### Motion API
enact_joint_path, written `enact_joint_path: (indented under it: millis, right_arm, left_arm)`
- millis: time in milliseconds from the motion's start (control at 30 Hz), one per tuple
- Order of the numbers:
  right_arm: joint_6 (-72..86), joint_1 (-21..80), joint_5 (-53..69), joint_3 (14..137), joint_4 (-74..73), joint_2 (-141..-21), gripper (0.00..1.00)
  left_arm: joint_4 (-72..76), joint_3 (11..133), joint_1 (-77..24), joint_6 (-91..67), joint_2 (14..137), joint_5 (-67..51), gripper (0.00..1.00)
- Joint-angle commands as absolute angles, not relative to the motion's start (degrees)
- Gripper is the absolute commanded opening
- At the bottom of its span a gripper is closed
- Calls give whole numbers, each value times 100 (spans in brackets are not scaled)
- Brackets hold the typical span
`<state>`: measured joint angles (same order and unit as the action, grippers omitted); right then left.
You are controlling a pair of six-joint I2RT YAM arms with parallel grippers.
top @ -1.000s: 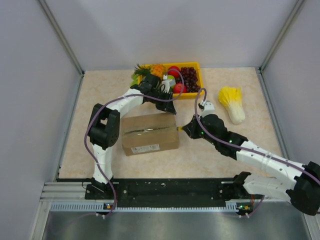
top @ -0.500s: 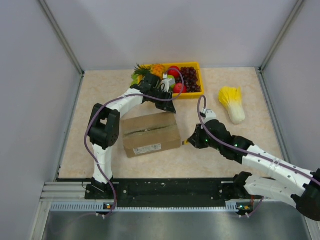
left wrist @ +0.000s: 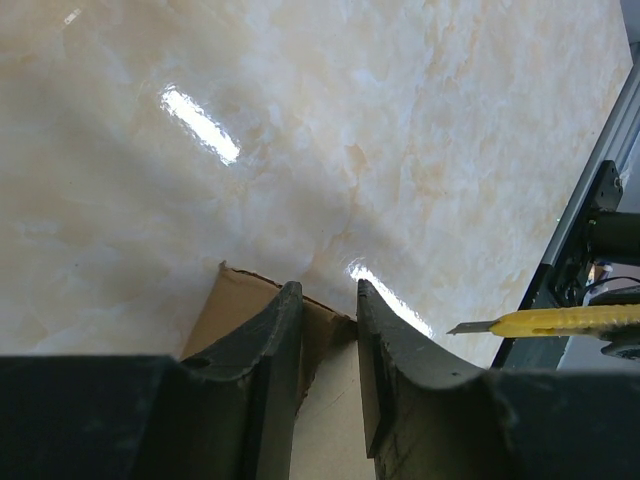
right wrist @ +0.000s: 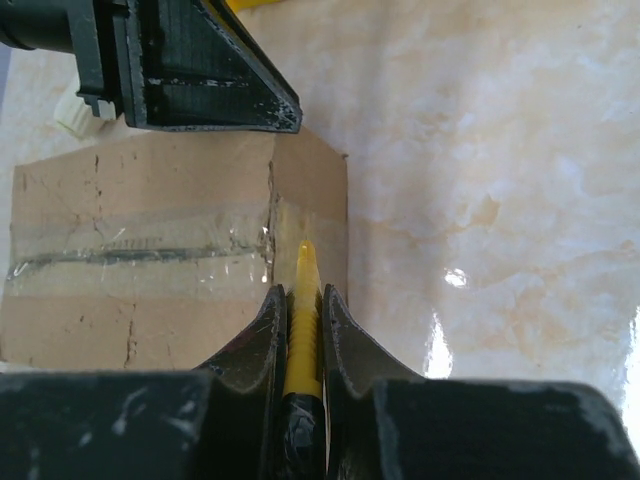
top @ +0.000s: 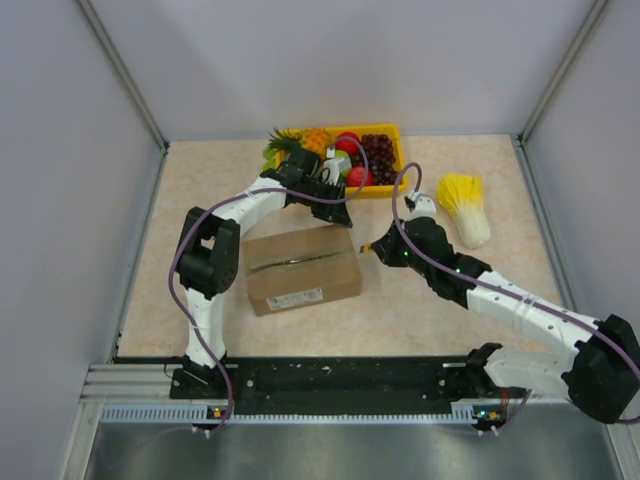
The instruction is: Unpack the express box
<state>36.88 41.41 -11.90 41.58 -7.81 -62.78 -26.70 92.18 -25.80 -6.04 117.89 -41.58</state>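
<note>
While around knife (right wrist: 304, 320), right hand (top: 372, 247) raised

A beige marble-pattern table top (top: 200, 170) is enclosed by plain grey wall panels (top: 330, 60). A yellow rectangular plastic tray (top: 385, 127) sits at the far edge and contains a pineapple (top: 288, 142), red apples (top: 347, 141) and dark red grapes (top: 381, 155). A yellow-and-white leafy cabbage (top: 465, 205) lies on the table to the right of the tray, apart from it. A yellow utility knife (top: 366, 247) points its metal blade left, near the table centre. A ribbed aluminium rail (top: 150, 385) runs along the near edge.
</note>
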Motion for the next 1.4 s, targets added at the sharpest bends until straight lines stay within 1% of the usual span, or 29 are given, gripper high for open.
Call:
enact_joint_path:
  millis: [0,200,367,533,800,1000,1133,1367]
  right_arm:
    - [3788,4026,-967,4201,237,-6407,0]
    - [3981,3920,-1134,3867,826,-6363,0]
    - [4043,3867,-836,3832,949,-6539,0]
    - [4061,3858,-817,3806,1002,-6530,0]
    - [4078,3850,-677,3858,976,-6732,0]
    - [3947,3850,-633,3885,651,-6741,0]
    - [3753,3850,-773,3806,431,-6478,0]
    - [3595,3858,-817,3788,492,-6240,0]
  left_arm:
    - [-3032,8903,-2461,-229,11918,-3384,32]
    - [-3023,8824,-2461,-220,11909,-3358,32]
    - [-3023,8850,-2461,-211,11918,-3357,32]
    - [-3023,8851,-2461,-202,11918,-3366,32]
    - [-3023,8842,-2461,-211,11909,-3349,32]
    - [-3015,8815,-2461,-229,11909,-3279,31]
    - [-3006,8780,-2461,-229,11918,-3226,31]
    - [-2997,8763,-2461,-220,11909,-3199,31]
